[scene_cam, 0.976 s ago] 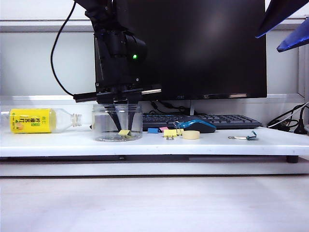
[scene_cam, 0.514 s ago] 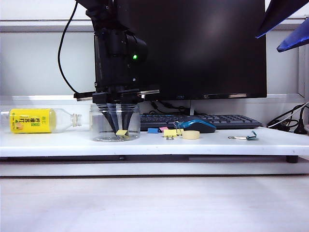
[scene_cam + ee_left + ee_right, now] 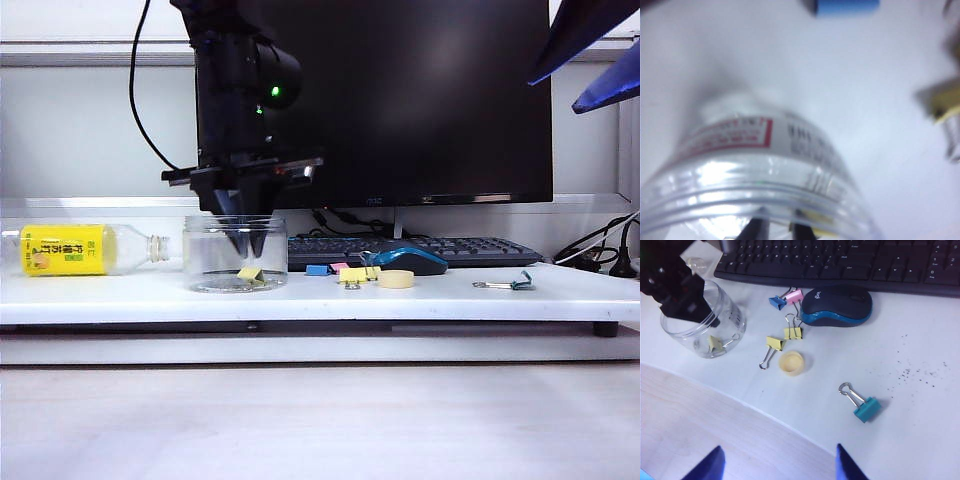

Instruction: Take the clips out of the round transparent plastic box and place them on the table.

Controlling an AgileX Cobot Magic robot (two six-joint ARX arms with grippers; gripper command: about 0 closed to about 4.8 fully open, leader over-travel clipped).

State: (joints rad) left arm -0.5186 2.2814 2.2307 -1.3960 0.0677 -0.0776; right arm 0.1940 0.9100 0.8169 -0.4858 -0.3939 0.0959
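Observation:
The round transparent plastic box [image 3: 235, 255] [image 3: 702, 327] [image 3: 765, 175] stands upright on the white table [image 3: 120, 295]. My left gripper [image 3: 245, 245] [image 3: 779, 231] reaches down into it, its dark fingers a narrow gap apart with nothing between them. A pale-yellow clip [image 3: 250, 274] [image 3: 715, 344] [image 3: 817, 219] lies on the box floor just beside one finger. Two more yellow clips [image 3: 775, 343] [image 3: 793, 333] [image 3: 352, 274] lie on the table by the mouse. My right gripper [image 3: 777, 462] [image 3: 590, 50] hangs high at the right, open and empty.
A blue-and-black mouse [image 3: 837, 307] [image 3: 405, 260], a cream disc [image 3: 791, 362], blue [image 3: 777, 302] and pink [image 3: 795, 296] clips and a teal clip [image 3: 866, 408] lie right of the box. A yellow-labelled bottle [image 3: 70, 250] lies left. Keyboard [image 3: 850, 262] and monitor [image 3: 400, 100] stand behind.
The left wrist has rolled, tilting the gripper's crossbar. The fingertips sit a little higher in the box, and the box has slid slightly left. The right arm is still.

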